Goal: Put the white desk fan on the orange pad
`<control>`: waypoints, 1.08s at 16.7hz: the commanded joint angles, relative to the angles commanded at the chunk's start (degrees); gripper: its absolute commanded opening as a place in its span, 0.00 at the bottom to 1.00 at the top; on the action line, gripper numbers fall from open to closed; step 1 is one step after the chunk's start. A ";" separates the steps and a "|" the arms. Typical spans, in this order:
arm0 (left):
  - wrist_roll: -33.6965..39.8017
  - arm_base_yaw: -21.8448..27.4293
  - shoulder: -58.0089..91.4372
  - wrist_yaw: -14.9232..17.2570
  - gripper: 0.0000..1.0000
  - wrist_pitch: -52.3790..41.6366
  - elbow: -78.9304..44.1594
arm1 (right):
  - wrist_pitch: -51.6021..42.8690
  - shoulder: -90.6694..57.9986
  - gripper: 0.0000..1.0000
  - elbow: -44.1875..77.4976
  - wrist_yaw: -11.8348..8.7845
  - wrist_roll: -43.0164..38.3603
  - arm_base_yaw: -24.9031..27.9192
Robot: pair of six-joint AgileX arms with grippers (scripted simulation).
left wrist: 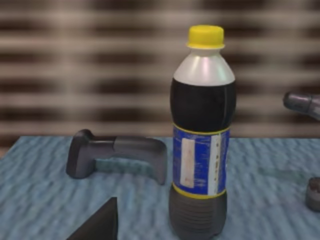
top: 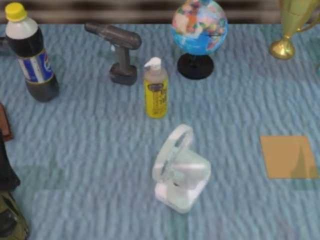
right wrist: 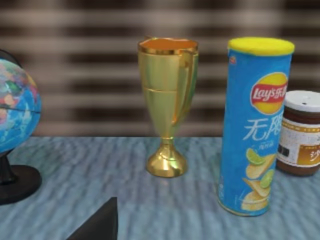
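Observation:
The white desk fan [top: 180,167] stands on the blue cloth a little in front of the table's middle, its ring head tilted toward the left. The orange pad [top: 287,156] lies flat near the right edge, well apart from the fan, with a narrow shadow across it. My left arm [top: 7,175] is parked at the table's left edge, far from the fan. Only a dark corner of the left gripper [left wrist: 101,226] shows in its wrist view. The right gripper [right wrist: 101,226] shows the same way and is out of the top view. Neither holds anything visible.
Along the back stand a cola bottle [top: 31,52], a grey drill [top: 117,50], a yellow pump bottle [top: 156,92], a globe [top: 199,30] and a gold trophy [top: 292,25]. The right wrist view adds a chips can [right wrist: 255,125] and a jar [right wrist: 300,132].

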State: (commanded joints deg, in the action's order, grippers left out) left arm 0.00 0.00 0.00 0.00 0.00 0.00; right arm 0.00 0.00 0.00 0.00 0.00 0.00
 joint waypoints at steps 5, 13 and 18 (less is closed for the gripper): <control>0.00 0.00 0.00 0.00 1.00 0.00 0.00 | -2.30 -2.82 1.00 1.98 0.33 -1.18 0.79; 0.00 0.00 0.00 0.00 1.00 0.00 0.00 | -22.19 -28.50 1.00 23.66 3.23 -14.41 7.94; 0.00 0.00 0.00 0.00 1.00 0.00 0.00 | -39.34 -52.45 1.00 46.03 4.50 -28.71 15.57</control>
State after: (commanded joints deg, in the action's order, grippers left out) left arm 0.00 0.00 0.00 0.00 0.00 0.00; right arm -39.34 -52.45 46.03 4.50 -28.71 15.57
